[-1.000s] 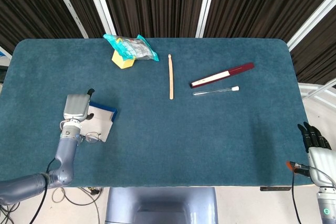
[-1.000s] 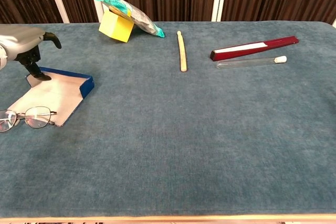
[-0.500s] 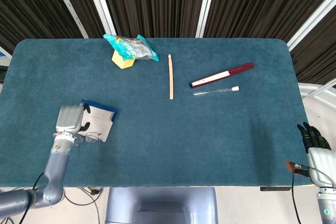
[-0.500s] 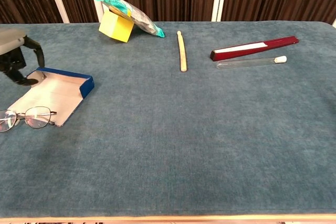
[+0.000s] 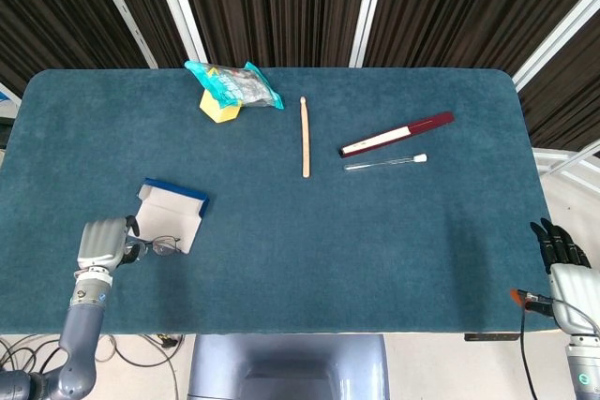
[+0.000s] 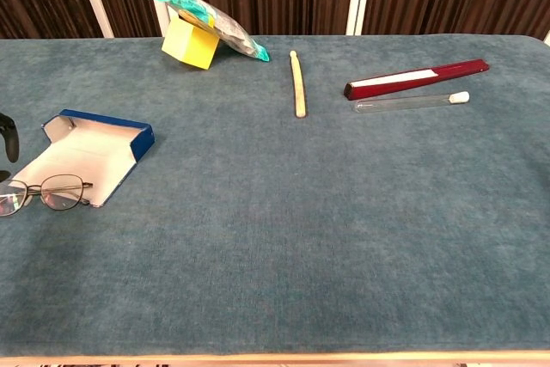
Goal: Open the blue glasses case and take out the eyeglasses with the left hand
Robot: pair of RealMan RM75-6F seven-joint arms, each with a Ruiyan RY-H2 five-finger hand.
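Note:
The blue glasses case [image 5: 171, 213] lies open on the table's left side, its pale lining [image 6: 86, 150] facing up. The eyeglasses [image 5: 159, 247] rest on the cloth at the case's near corner, partly cut off by the left edge in the chest view [image 6: 50, 192]. My left hand [image 5: 101, 243] hovers just left of the eyeglasses near the table's front edge and holds nothing. Only a dark fingertip [image 6: 8, 137] of it shows in the chest view. My right hand [image 5: 561, 245] hangs off the table's front right corner with nothing in it.
A yellow block [image 5: 217, 106] under a teal packet [image 5: 234, 83] stands at the back left. A wooden stick [image 5: 305, 136] lies mid-table. A dark red flat case [image 5: 397, 133] and a clear tube [image 5: 384, 163] lie to the right.
My left hand has drawn back from the open case toward the near left edge of the table. The case and eyeglasses have stayed in place. The right hand is still.

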